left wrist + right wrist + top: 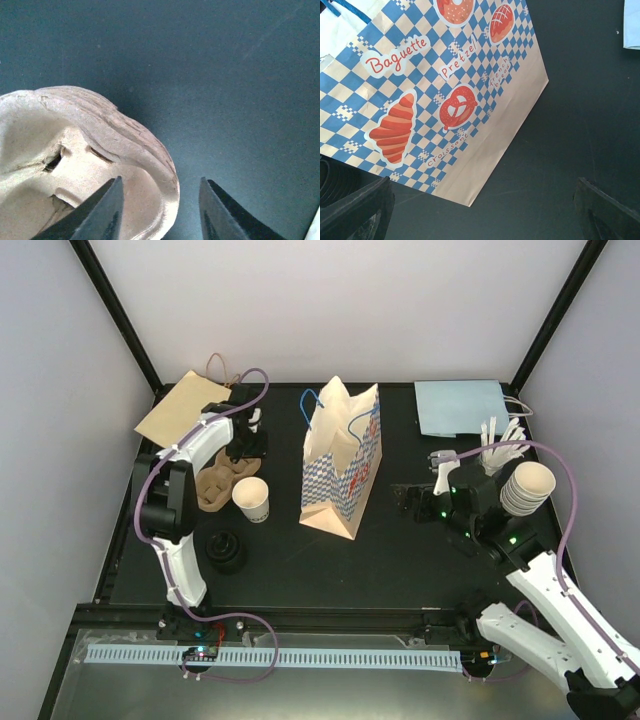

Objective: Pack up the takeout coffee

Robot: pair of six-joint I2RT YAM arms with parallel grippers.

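**Left arm reaches the cup carrier.** The left gripper straddles the rim of the pulp cup carrier on the left of the black table. One finger sits inside a cup well and the other stands outside over bare tabletop. The jaws are partly apart, with a sliver of gap beside the rim (nothing is gripped).

The carrier lies flat with its wells up, its long axis running from near-left to far-right. Its left end is close to the table's left edge. A white paper cup stands upright, mouth up, just beside the carrier's near-right side. A black round object sits nearer the arms' bases, apart from both.

At mid-table, the blue-checked bakery bag stands upright with its mouth open toward the ceiling and blue handles at the mouth. Its long axis runs near to far.

The right gripper hovers to the bag's right with its fingers spread wide and empty. It faces the bag's printed side across a strip of bare table.

Open room lies in the broad near strip in front of the bag, and in the lane between bag and carrier. A stack of paper cups and white plastic cutlery crowd the right side beside the right arm. A flat brown paper bag lies at the far-left corner, and a flat pale-blue bag lies at far right.
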